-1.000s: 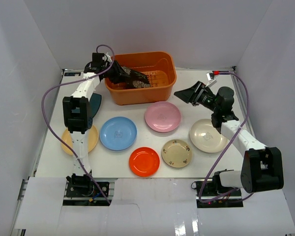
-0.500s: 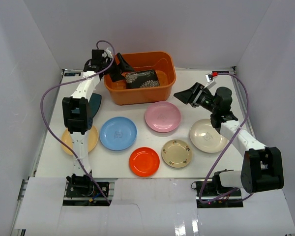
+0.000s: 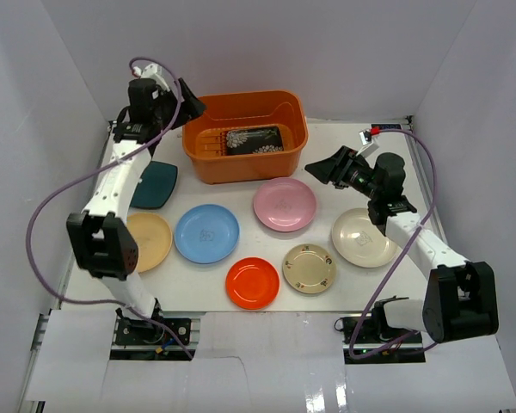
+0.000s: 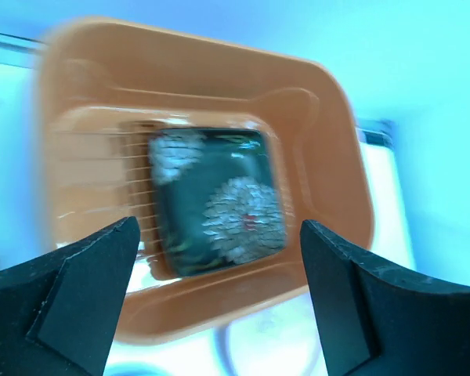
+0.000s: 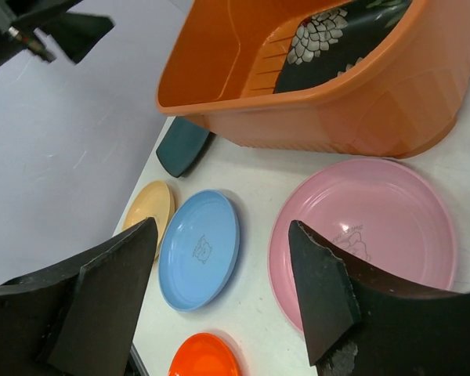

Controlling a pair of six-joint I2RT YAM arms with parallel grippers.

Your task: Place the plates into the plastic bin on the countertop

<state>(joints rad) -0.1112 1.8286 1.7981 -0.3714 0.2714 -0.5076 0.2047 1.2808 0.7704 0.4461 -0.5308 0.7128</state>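
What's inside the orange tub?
Just one plate: the black plate with white flowers, lying on the slotted bottom of the orange tub. The slots under it are covered, so nothing beneath can be seen.

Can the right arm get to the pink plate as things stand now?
Probably yes: the right gripper hangs open close beside the pink plate, and nothing stands between them.
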